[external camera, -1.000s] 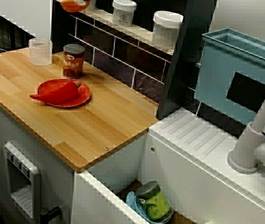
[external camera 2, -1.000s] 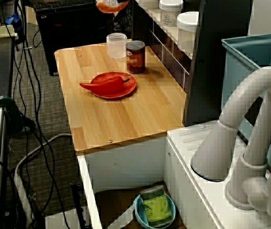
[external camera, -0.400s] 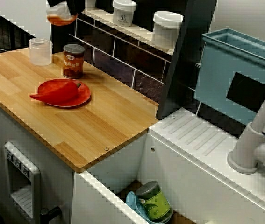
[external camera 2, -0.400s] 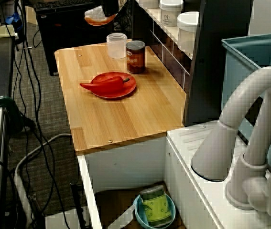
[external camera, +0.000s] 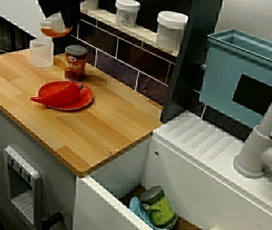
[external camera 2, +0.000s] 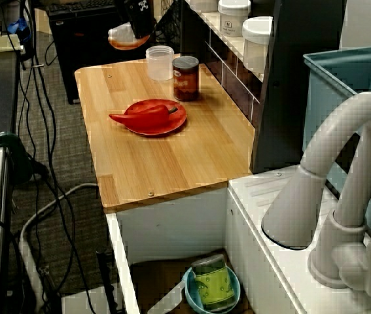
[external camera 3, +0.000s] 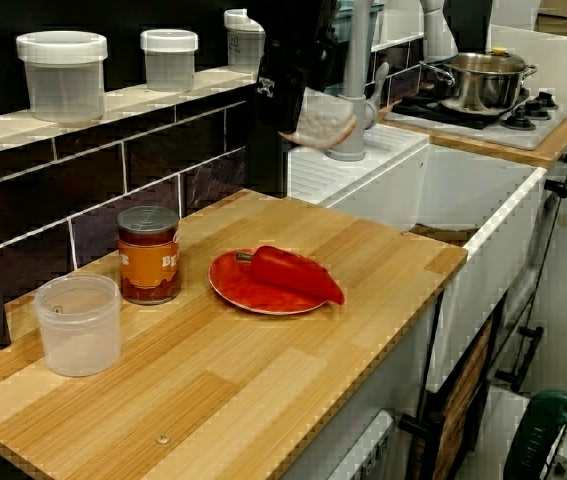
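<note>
red pepper point(external camera: 59, 93) on plate point(external camera: 84, 98), can point(external camera: 75, 63), cup point(external camera: 41, 52)

Matt, pale-grained wooden surface point(external camera: 102, 124), glossy red plate point(external camera: 88, 97), frosted translucent plastic cup point(external camera: 41, 52), paper-labelled can point(external camera: 75, 63) with dull metal lid, translucent bowl point(external camera: 55, 27), shiny steel pot point(external camera 3: 478, 85), glossy dark tiles point(external camera: 121, 64)

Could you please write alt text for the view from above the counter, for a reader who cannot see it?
A dark gripper holds a small orange-bottomed bowl in the air at the upper left, near a clear plastic cup on a wooden counter. Also on the counter are a red-labelled can and a red plate bearing a red pepper.
</note>
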Robot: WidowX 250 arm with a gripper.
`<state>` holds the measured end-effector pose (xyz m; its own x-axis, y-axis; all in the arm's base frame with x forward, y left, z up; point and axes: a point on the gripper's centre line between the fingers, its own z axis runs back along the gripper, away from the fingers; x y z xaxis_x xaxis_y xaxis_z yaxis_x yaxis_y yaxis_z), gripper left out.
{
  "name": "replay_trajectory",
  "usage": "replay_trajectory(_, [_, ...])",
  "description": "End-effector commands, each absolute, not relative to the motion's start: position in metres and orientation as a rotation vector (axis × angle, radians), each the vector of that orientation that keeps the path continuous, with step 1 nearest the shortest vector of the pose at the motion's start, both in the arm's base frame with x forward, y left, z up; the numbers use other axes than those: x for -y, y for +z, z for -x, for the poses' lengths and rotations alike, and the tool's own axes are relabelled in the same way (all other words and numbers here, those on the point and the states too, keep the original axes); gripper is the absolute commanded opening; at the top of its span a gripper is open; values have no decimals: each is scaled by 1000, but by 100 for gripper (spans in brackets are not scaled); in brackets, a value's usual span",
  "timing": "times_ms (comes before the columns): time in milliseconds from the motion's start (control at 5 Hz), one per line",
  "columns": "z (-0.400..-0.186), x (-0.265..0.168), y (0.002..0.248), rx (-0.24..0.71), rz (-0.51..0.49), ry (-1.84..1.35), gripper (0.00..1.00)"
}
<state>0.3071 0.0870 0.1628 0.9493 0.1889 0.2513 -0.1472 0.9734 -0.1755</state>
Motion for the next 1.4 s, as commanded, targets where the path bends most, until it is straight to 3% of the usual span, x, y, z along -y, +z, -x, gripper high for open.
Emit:
replay_trajectory(0, [-297, -92, 152, 387, 51, 148, 0])
replay_trajectory(400, [-290, -87, 134, 450, -32, 132, 0])
replay_trajectory(1200, [-298, -95, 109, 430, -87, 137, 0])
